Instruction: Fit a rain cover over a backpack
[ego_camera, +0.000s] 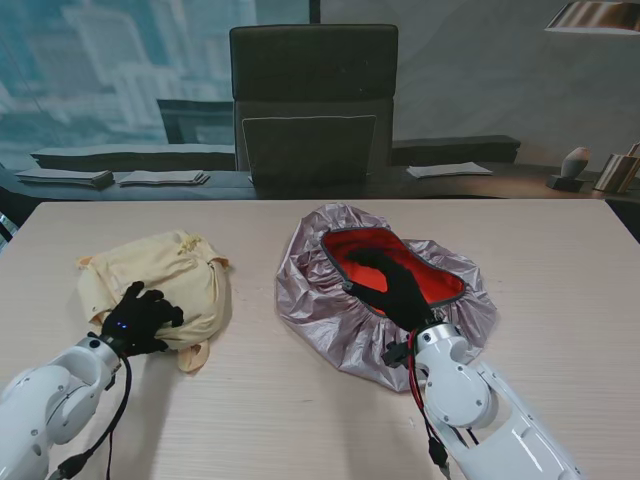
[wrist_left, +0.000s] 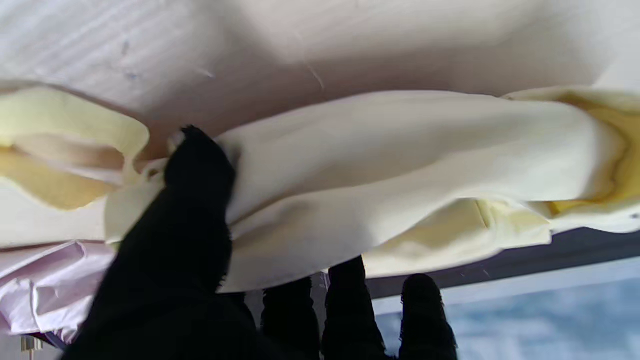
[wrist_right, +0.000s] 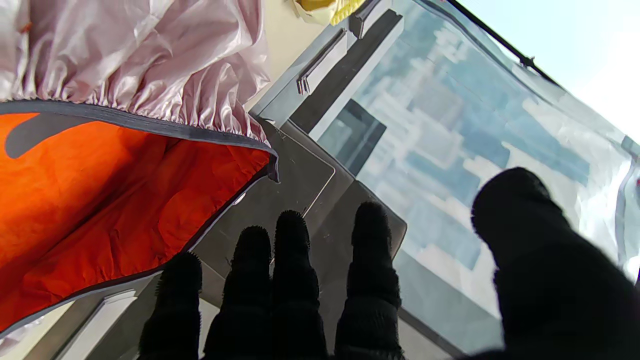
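**Cover and backpack sit apart, one hand on each**

Nearest me, the right hand (ego_camera: 392, 288) reaches over the near rim of the rain cover (ego_camera: 330, 330) into its open mouth; its wrist view shows the fingers (wrist_right: 292, 280) straight and spread, gripping nothing. The left hand (ego_camera: 140, 318) is starting to close on the near edge of the pale yellow backpack (ego_camera: 165, 280), thumb (wrist_left: 197, 170) at its near side with the other fingers spread over the top.

The backpack lies left of the cover, bare table (ego_camera: 250, 400) between them, so I judge the coming move runs sideways.

The cover is silvery-pink, crinkled, mouth up, showing an orange-red lining (wrist_right: 100, 200) inside a grey elastic hem (wrist_right: 150, 129). The backpack looks limp and slumped, roughly round, no clear long axis.
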